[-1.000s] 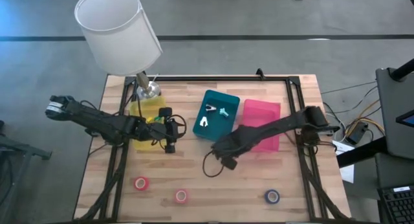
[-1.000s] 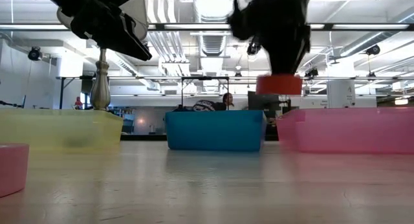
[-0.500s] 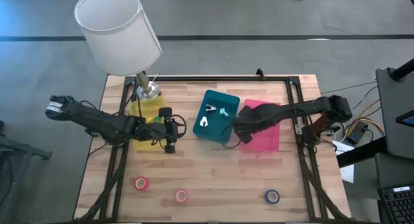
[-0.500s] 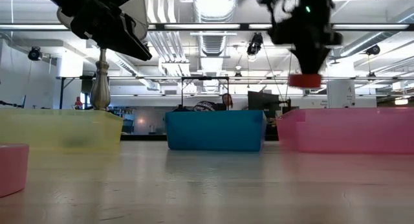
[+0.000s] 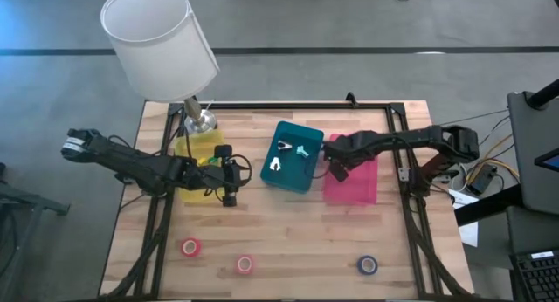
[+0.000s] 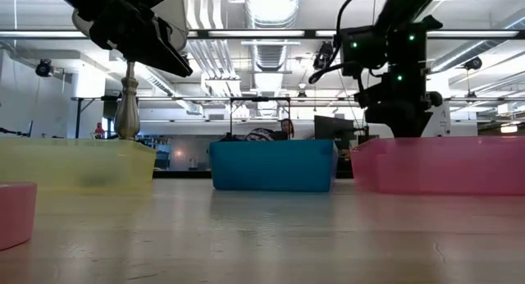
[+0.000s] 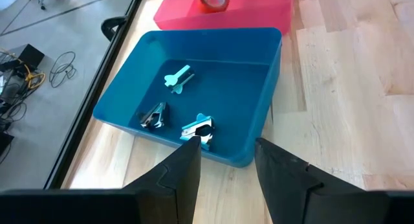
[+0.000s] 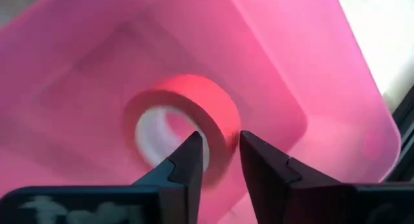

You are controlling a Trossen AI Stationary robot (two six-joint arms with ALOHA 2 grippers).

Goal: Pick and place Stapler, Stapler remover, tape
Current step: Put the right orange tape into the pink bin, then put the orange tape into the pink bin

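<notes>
The wooden table [image 5: 288, 228] is carrying three bins under a lamp [image 5: 157, 40]. From above, the right gripper [image 5: 336, 167] has swung over the pink bin [image 5: 362, 190]; three tape rolls [image 5: 244, 264] are waiting near the front edge. Its wrist camera shows its fingers letting go of a red roll [image 8: 187, 117]. The left gripper [image 7: 223, 162], parted, is idling near the teal bin [image 7: 259, 88].

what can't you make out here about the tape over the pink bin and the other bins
- Right gripper is letting go of the red tape roll over the pink bin; whether the roll touches the bin floor cannot be told.
- High view: the right arm hides that roll.
- Low view: the bin walls hide all contents.
- Yellow bin: the left arm partly covers it from above, so its contents are partly hidden.
- Low view: a pink object is cut by the edge.
</notes>
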